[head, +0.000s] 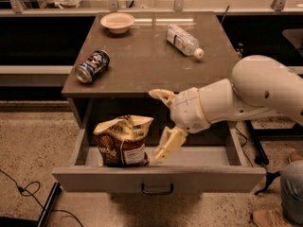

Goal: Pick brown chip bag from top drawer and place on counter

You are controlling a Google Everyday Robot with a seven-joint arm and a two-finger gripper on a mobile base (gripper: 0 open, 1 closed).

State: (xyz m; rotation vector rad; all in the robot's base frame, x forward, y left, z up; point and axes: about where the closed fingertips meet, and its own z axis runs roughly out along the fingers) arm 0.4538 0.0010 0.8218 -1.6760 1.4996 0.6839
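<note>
Two fingers spread wide: I log the gripper (155,126) as open, with nothing between its jaws. The arm (258,91) reaches in from the right side, its bulky white forearm running roughly level past the counter's (142,56) front right corner, with the wrist turned so the gripper faces left. The upper finger (161,95) sits at the height of the counter's front edge, near its middle. The lower finger (169,144) angles down and left into the top drawer (158,179), which is pulled out below that front edge. The brown chip bag (124,141) stands upright in the drawer's left half, under the front left part of the counter, its crumpled tan top rising above the drawer front. The bag is just left of the gripper, and its right side meets the open gap between the fingers. The lower fingertip is just beside the bag's lower right edge; I cannot tell if they touch. On the counter, a can (93,66) lies on its side near the left edge, a bowl (117,21) sits toward the back left corner, and a plastic bottle (183,40) lies toward the back right.
</note>
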